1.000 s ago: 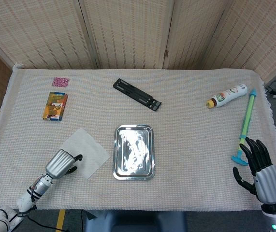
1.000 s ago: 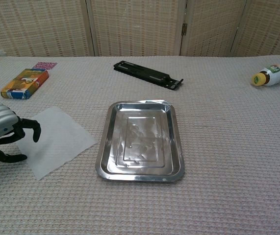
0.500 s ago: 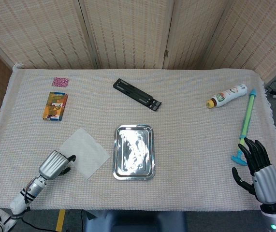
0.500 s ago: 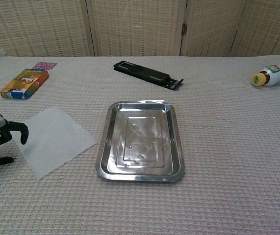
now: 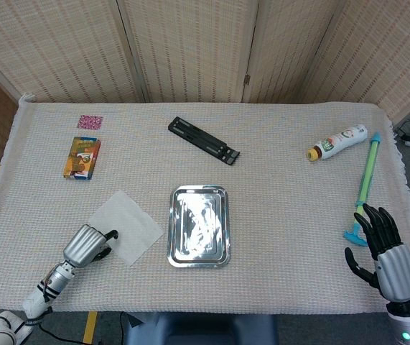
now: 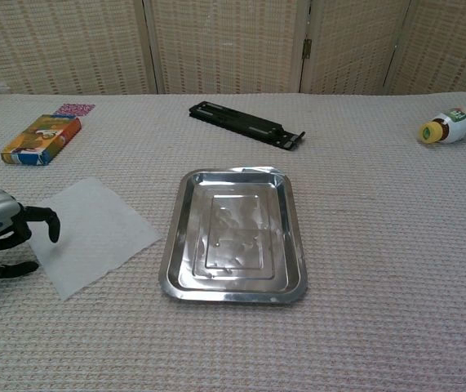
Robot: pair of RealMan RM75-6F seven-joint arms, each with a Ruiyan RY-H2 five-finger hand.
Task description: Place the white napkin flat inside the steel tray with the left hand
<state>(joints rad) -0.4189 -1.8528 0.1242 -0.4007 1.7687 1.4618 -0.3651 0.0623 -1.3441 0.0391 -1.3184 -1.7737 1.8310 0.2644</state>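
Note:
The white napkin [image 5: 126,226] [image 6: 94,233] lies flat on the cloth, turned like a diamond, just left of the steel tray [image 5: 199,227] [image 6: 234,233], which has nothing in it. My left hand [image 5: 86,246] [image 6: 0,237] sits at the napkin's near-left corner. Its fingers [image 6: 51,226] are curved like a claw over the napkin's edge, with the thumb apart below them. It holds nothing that I can see. My right hand [image 5: 384,251] is held above the table's right front with fingers spread, holding nothing; only the head view shows it.
A black bar [image 5: 203,141] [image 6: 245,123] lies behind the tray. A colourful box [image 5: 82,157] [image 6: 41,139] and a pink patch [image 5: 90,121] sit far left. A bottle [image 5: 336,142] [image 6: 457,122] and a blue-green stick [image 5: 365,187] lie at the right.
My left hand drew back off the napkin toward the left, then came a little right again to its corner. The napkin, the tray and my right hand have stayed put.

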